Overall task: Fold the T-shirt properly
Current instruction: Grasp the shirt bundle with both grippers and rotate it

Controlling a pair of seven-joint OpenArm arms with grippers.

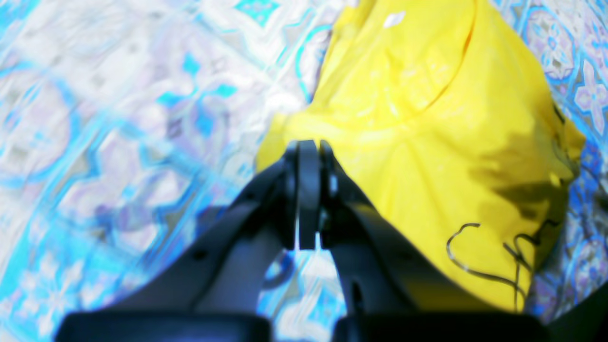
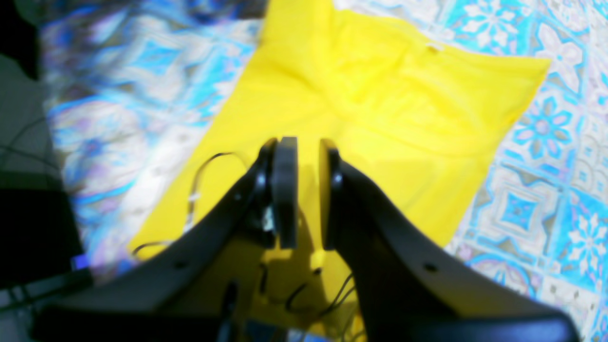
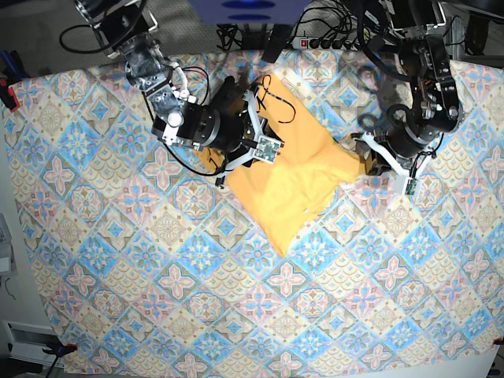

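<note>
yellow t-shirt (image 3: 287,169) lying partly folded and rumpled on the patterned tablecloth (image 3: 157,299), toward the far middle, black script showing at one edge. left gripper (image 1: 308,145) pressed fully together beside the shirt's edge, holding nothing. right gripper (image 2: 308,147) hovering over the shirt, jaws narrowly apart, nothing visibly between them.

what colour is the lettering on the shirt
Black, thin cursive script on the yellow T-shirt; the left wrist view shows it best.
</note>
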